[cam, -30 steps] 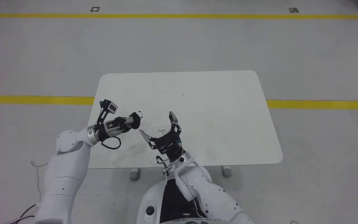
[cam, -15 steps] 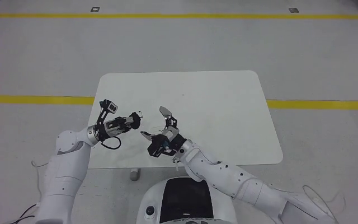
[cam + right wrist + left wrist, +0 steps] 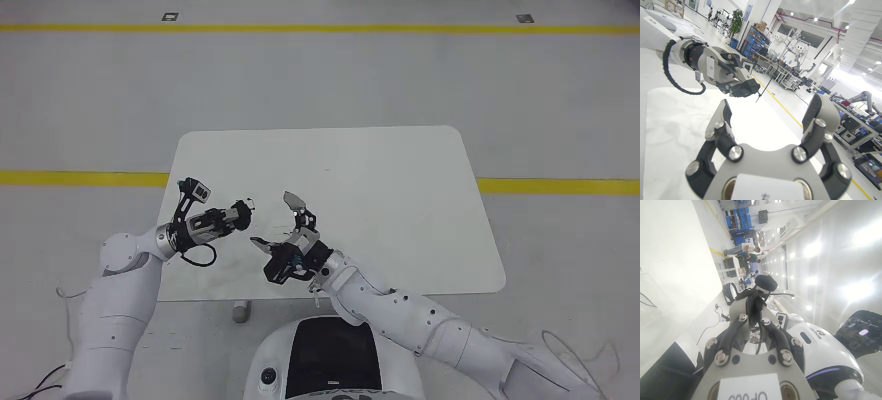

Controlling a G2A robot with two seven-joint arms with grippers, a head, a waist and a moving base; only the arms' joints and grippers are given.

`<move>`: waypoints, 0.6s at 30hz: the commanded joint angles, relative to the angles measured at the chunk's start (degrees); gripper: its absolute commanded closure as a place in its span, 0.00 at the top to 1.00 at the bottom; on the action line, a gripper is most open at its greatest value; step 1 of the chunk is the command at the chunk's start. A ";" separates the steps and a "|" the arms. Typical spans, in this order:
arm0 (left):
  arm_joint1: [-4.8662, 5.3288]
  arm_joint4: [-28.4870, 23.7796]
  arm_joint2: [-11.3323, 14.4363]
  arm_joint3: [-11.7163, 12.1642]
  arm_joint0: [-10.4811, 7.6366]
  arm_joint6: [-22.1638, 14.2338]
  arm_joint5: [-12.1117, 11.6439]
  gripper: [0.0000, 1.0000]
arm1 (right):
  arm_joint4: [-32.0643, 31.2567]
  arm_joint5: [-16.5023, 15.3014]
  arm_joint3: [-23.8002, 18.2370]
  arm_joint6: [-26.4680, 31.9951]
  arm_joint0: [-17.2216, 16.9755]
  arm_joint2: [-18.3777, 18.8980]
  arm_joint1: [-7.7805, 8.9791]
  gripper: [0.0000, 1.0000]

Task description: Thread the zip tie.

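White rounded table (image 3: 400, 190) underneath. Left gripper (image 3: 745, 87) pinches thin black plastic zip tie (image 3: 764, 89). Right gripper (image 3: 772, 103) spread wide, facing it

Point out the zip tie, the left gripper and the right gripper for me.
zip tie (image 3: 767, 84): right wrist view, middle of the thin black strap.
left gripper (image 3: 747, 87): right wrist view, at its black-wrapped fingertips.
right gripper (image 3: 770, 110): right wrist view, gap midway between its open fingertips.
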 commanded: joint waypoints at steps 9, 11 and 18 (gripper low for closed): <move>0.21 -14.50 -0.03 -1.20 2.57 0.98 17.48 0.00 | 0.00 0.07 2.29 -5.61 0.03 0.19 1.60 1.00; 0.17 -16.66 0.59 -2.30 3.46 1.21 20.33 0.00 | 0.00 0.07 2.43 -6.37 -0.46 0.84 1.84 1.00; 0.22 -18.72 1.28 -5.83 4.92 2.92 23.13 0.00 | 0.00 0.07 3.20 -7.71 -1.86 1.98 1.82 1.00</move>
